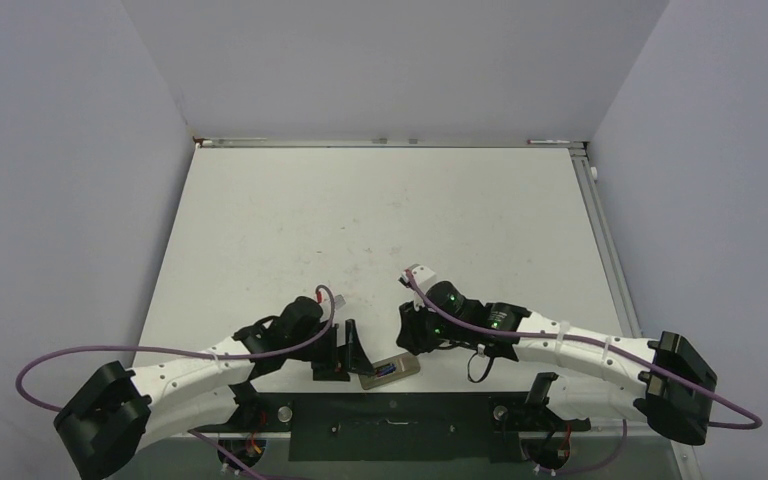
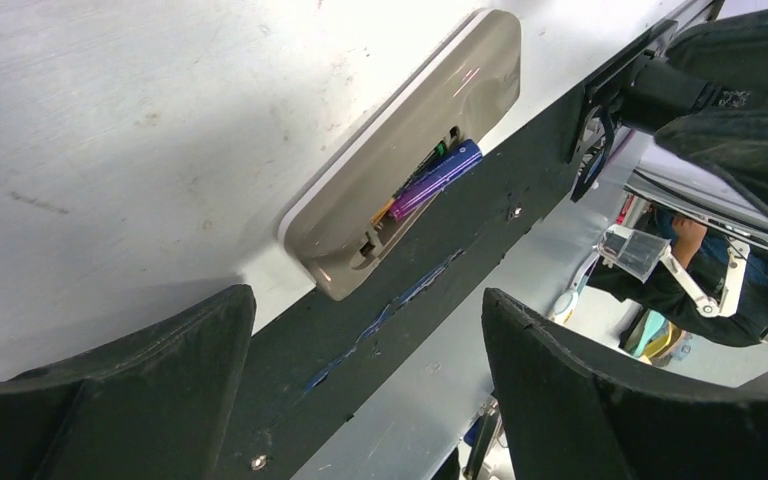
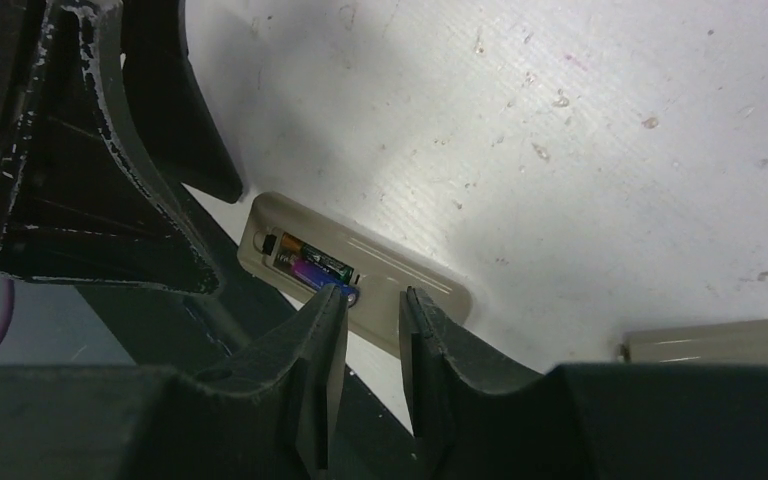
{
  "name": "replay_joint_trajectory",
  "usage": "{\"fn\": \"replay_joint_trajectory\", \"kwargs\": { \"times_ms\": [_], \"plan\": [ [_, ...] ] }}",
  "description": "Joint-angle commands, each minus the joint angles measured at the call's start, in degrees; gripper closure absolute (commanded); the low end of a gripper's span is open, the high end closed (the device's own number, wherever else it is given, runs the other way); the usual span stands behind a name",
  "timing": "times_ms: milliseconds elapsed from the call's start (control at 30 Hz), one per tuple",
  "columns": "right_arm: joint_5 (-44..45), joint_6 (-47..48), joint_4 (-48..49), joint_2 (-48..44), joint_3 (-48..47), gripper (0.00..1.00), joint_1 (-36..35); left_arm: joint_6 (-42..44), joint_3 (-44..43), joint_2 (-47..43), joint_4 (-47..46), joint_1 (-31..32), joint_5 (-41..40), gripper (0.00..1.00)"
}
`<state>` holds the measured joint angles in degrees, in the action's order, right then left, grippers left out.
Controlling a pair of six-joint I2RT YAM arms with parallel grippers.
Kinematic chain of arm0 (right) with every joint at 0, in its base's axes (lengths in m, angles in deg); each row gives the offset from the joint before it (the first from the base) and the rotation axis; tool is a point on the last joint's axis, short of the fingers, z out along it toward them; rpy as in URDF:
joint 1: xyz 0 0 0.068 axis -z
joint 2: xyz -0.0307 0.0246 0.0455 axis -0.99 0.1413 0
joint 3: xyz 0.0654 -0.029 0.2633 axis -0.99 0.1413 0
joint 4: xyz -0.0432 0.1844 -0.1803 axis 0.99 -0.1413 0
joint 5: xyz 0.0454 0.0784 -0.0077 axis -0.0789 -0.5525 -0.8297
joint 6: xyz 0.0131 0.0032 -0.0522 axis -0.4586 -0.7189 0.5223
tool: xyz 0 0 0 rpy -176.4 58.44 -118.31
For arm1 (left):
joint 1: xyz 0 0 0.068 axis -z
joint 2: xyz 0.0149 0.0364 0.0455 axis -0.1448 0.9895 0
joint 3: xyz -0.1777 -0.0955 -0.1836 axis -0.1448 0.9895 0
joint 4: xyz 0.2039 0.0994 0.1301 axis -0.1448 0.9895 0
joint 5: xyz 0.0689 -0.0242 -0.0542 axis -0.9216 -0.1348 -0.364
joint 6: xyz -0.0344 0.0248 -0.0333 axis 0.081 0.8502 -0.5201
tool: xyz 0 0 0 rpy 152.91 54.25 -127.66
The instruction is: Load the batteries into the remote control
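The remote control [image 1: 391, 370] lies back up at the table's near edge, its battery recess open. In the left wrist view, the purple-blue battery [image 2: 438, 177] lies tilted in the remote [image 2: 400, 130], one end sticking out over the rim. The brownish-gold battery [image 3: 312, 256] lies flat in the recess beside the purple one [image 3: 322, 279]. My left gripper [image 1: 344, 352] is open wide and empty, just left of the remote. My right gripper [image 3: 372, 300] hovers well above the table just behind the remote's [image 3: 410, 275] right end, jaws a narrow gap apart with nothing between them.
A loose greyish-beige battery cover [image 3: 705, 342] lies on the table right of the remote. The black base plate [image 2: 380, 300] runs along the table's near edge right beside the remote. Grey walls enclose the table on three sides.
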<state>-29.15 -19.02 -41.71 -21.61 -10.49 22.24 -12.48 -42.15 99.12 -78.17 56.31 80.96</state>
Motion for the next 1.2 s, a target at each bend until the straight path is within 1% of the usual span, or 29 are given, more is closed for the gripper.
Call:
{"fn": "replay_joint_trajectory", "kwargs": {
  "times_ms": [0, 133, 167, 300, 433, 600, 833, 933, 1167],
  "plan": [
    [-2.72, -5.67, 5.86, -0.77, 1.64, 0.73, 0.24, -1.22, -0.58, 2.42, -6.77, 0.98, 1.99, 0.2],
    [-3.65, -8.79, 8.5, -0.46, 3.27, 0.74, 0.24, -1.14, -0.84, 4.59, -6.91, 1.1, 2.46, 0.22],
    [-4.11, -9.46, 8.99, -0.2, 3.57, 0.74, 0.23, -1.18, -0.82, 5.05, -8.74, 1.16, 2.62, 0.23],
    [-4.75, -10.87, 9.22, 1.34, 4.03, 0.74, 0.22, -1.27, -0.93, 6.69, -10.21, 1.32, 3.2, 0.26],
    [-6.99, -12.47, 11.1, 2.93, 5.05, 0.75, 0.18, -1.42, -0.91, 7.99, -11.42, 1.56, 3.67, 0.32],
    [-9.5, -12.47, 10.97, 5.5, 4.72, 0.78, 0.03, -1.4, -0.99, 9.12, -12.11, 1.77, 3.97, 0.4],
    [-10.55, -12.56, 10.58, 7.29, 4.15, 0.81, -0.98, -1.09, -1.04, 10.11, -12.47, 1.76, 4.04, 0.5],
    [-10.48, -12.58, 9.99, 8.36, 3.86, 0.82, -1.19, -1.09, -0.92, 10.33, -12.73, 1.77, 4.03, 0.52],
    [-10.33, -12.65, 9.97, 9.95, 3.0, 0.86, -2.12, -1.09, -0.86, 10.16, -12.78, 1.76, 3.96, 0.55]
  ]
}}
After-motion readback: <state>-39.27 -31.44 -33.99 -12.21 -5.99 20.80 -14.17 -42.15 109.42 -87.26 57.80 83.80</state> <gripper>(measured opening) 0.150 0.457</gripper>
